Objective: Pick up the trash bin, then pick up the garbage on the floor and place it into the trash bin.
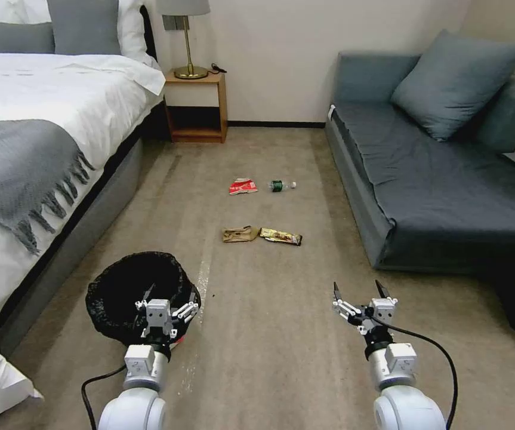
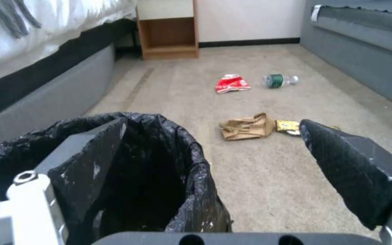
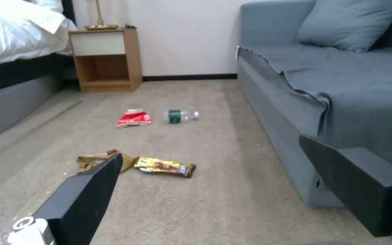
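My left gripper is spread across the trash bin rim beside the bed (right gripper open too, idle), garbage lies beyond the bin, and pinching only liner could let it slip.

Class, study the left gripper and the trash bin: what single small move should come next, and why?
Probably shut the left gripper on the trash bin. Its fingers are spread, one inside the black-lined rim and one outside over the carpet, so the rim already lies between them. The bin seems ungripped, and the four litter pieces, such as the brown paper bag, still lie farther ahead. The right gripper hovers open.
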{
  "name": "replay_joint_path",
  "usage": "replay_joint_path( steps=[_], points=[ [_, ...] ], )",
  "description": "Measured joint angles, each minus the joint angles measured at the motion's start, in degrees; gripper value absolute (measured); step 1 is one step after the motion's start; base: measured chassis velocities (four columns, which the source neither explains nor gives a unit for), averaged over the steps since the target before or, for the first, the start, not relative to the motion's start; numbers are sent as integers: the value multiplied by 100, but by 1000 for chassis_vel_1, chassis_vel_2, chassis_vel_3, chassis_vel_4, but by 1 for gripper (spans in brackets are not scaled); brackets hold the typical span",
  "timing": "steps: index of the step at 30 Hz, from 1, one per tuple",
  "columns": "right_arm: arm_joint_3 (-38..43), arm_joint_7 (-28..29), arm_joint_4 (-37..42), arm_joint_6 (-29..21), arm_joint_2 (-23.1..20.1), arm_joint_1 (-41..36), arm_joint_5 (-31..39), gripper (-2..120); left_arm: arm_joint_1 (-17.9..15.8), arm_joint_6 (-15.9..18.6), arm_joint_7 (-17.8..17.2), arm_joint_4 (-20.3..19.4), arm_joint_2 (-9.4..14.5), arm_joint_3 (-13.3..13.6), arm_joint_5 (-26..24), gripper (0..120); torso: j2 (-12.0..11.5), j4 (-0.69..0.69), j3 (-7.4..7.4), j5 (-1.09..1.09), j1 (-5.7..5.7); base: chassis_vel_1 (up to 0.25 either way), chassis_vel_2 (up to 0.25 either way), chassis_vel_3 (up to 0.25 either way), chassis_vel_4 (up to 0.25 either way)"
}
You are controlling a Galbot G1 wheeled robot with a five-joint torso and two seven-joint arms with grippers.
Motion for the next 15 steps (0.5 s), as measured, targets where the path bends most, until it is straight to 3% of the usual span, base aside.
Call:
replay_joint_path(
  steps=[15],
  points=[
    [0,0,0,0,0,0,0,100,0,0,0,0,0,0,0,100,0,0,0,0,0,0,0,0,0]
  ],
)
